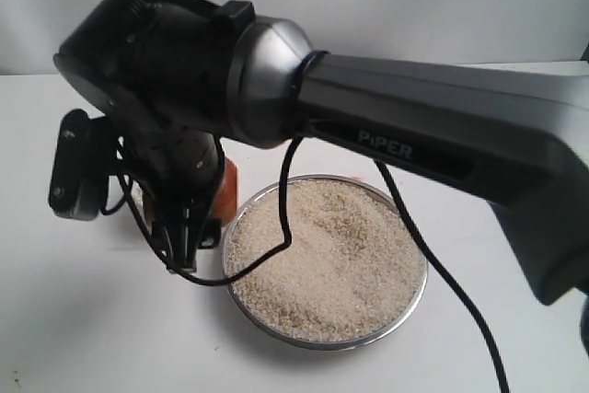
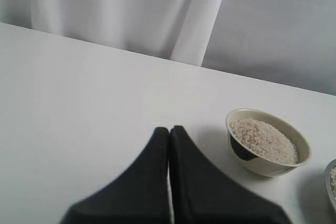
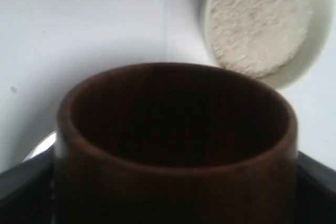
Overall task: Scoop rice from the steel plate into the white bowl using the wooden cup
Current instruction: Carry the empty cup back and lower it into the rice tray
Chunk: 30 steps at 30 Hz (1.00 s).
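Right wrist view: cup (image 3: 176, 129) in hand (image 3: 173, 203)

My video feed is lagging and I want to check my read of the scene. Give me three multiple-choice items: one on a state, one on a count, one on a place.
1. How do the left gripper's jaws stand?
A) wide open B) half open C) shut, holding nothing
2. How many dishes hold rice?
A) one B) two C) three
3. Where is the wooden cup?
A) lying in the rice B) held in the right gripper C) held in the left gripper

Answers:
1 C: its two halves meet with nothing between them.
2 B: the steel plate and the white bowl both hold grains, and the cup looks empty.
3 B: that gripper flanks the cup on both sides.
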{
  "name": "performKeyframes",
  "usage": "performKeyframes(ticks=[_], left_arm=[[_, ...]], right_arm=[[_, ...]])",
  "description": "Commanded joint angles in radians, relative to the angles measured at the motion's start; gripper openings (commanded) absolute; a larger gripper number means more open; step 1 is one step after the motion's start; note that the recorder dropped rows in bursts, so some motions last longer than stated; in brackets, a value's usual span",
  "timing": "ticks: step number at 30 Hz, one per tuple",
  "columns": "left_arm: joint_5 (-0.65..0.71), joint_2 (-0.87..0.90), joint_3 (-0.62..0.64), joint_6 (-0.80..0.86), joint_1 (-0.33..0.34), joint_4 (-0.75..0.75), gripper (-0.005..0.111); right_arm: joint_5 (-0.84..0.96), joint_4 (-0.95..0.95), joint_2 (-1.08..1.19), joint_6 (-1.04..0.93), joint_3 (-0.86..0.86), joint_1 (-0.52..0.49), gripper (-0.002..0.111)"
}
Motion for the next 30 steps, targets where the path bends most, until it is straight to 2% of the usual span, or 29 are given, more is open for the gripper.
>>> performKeyframes(ticks=[1, 16, 26, 30], left_arm=[[-0.006, -0.003, -0.003, -0.004, -0.005, -0.002, 0.0], [-0.006, -0.003, -0.003, -0.004, -0.005, -0.002, 0.0], [-0.006, -0.003, -0.003, -0.004, -0.005, -0.002, 0.0], [-0.006, -0.003, -0.003, -0.004, -0.005, -0.002, 0.0]], right_arm=[[0.004, 0.003, -0.003, 0.007, 0.111, -0.013, 0.0], [0.004, -0.033, -0.003, 0.008, 0.351, -0.082, 0.0], [0.004, -0.192, -0.003, 0.037, 0.397, -0.102, 0.0], [0.004, -0.324, -0.003, 0.063, 0.397, -0.1, 0.0]])
